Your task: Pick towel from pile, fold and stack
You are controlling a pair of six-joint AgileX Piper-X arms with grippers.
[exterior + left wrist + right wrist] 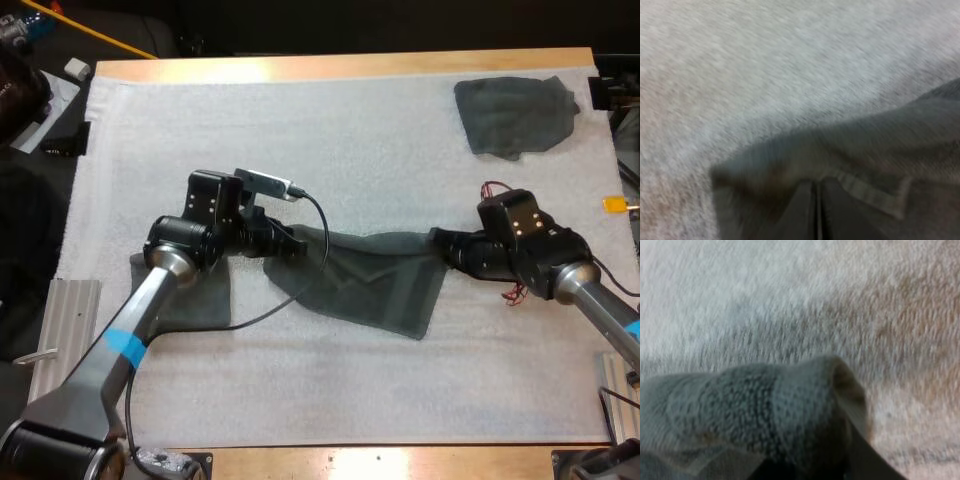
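Note:
A dark grey-green towel point(372, 283) hangs stretched between my two grippers over the middle of the white mat point(330, 140). My left gripper point(296, 246) is shut on its left top corner, and the pinched hem point(867, 192) shows close by my fingers point(800, 215). My right gripper point(440, 243) is shut on the right top corner, with the towel's edge point(770, 405) bunched over a finger point(865, 460). A second, crumpled towel point(517, 114) lies at the mat's far right corner.
Part of the held towel, or another dark cloth point(195, 290), lies flat under my left arm. The mat's front strip and far left area are bare white. Clutter point(40, 90) sits off the table's far left corner.

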